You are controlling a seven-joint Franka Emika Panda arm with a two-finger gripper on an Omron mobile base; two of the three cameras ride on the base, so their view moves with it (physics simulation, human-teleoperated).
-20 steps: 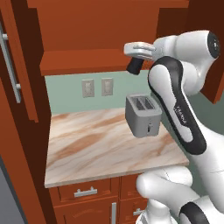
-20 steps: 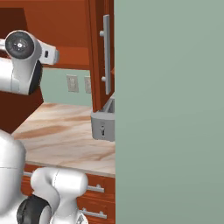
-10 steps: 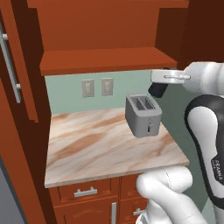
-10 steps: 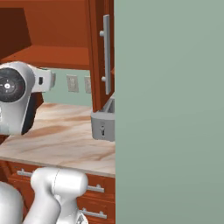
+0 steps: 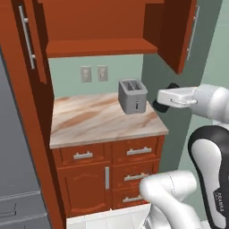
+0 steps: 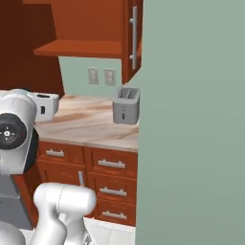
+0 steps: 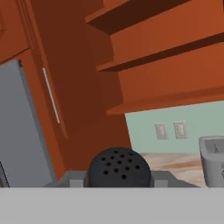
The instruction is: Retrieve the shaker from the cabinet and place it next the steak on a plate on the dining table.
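End effector (image 5: 159, 103) gripping shaker (image 7: 119, 168), cabinet (image 5: 96, 44) open

No legible text, labels or numbers on anything here except "FRANKA" on the robot arm.

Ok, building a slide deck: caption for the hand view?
Black shaker held in the gripper, facing the open wooden cabinet, toaster at right.

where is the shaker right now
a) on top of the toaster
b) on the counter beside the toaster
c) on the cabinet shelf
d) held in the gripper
d: the hand view shows the shaker's black perforated top sitting between the gripper's fingertips, away from the cabinet shelf and the toaster.
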